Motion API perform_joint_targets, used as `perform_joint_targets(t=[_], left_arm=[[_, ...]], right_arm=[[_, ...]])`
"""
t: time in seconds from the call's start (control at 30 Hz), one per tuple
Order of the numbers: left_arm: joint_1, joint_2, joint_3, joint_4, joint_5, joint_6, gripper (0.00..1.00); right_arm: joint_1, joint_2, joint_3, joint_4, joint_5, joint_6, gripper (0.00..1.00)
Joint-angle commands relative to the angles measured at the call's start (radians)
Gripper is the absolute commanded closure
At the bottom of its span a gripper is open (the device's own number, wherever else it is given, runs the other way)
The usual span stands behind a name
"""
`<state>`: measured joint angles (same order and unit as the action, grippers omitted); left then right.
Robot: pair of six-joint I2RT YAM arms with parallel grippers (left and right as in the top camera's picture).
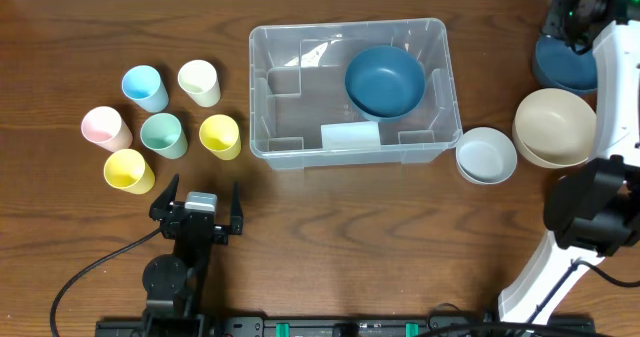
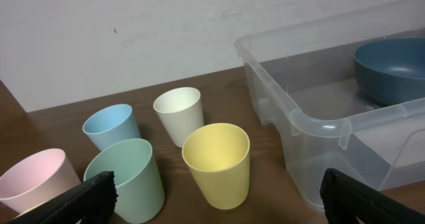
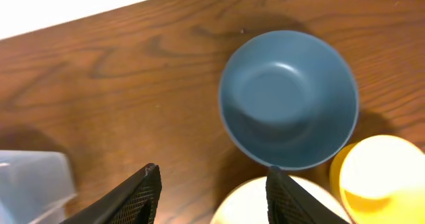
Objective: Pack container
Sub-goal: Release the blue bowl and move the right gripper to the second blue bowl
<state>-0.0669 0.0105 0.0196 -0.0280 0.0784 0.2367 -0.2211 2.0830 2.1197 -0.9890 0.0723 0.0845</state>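
The container (image 1: 355, 92), clear ribbed plastic with rounded corners, stands between six pastel cups (image 1: 162, 134) on its left and pale bowls (image 1: 555, 127) on its right. A smooth dark blue bowl (image 1: 385, 80) sits inside it. The left gripper (image 1: 200, 209), before the container's left corner, is spread wide and empty. The right gripper (image 3: 216, 197), right of the container, is partly open, holding nothing, above a second blue bowl (image 3: 289, 98). Only its wrist view shows a yellow round dish (image 3: 385, 177).

Likely a lab: wooden table (image 1: 400, 237), bare white wall (image 2: 133, 24).
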Motion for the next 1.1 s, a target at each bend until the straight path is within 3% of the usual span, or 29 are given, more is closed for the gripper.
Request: perform_joint_targets(t=[0.0,0.43,0.63,0.97,1.07], left_arm=[[0.005,-0.006,-0.016,-0.035,0.015,0.003,0.02],[0.005,-0.006,-0.016,-0.035,0.015,0.002,0.02],[0.005,-0.006,-0.016,-0.035,0.015,0.002,0.02],[0.005,-0.006,-0.016,-0.035,0.015,0.003,0.02],[0.005,-0.006,-0.016,-0.035,0.015,0.003,0.02]], right_arm=[[-0.027,0.069,0.011,0.003,0.002,-0.082,0.47],[-0.068,0.257,0.011,0.006,-0.011,-0.105,0.5],[-0.067,0.287,0.011,0.025,-0.025,-0.113,0.56],[-0.067,0.318,0.008,0.042,-0.027,-0.127,0.57],[-0.067,0.33,0.008,0.043,-0.028,-0.127,0.63]])
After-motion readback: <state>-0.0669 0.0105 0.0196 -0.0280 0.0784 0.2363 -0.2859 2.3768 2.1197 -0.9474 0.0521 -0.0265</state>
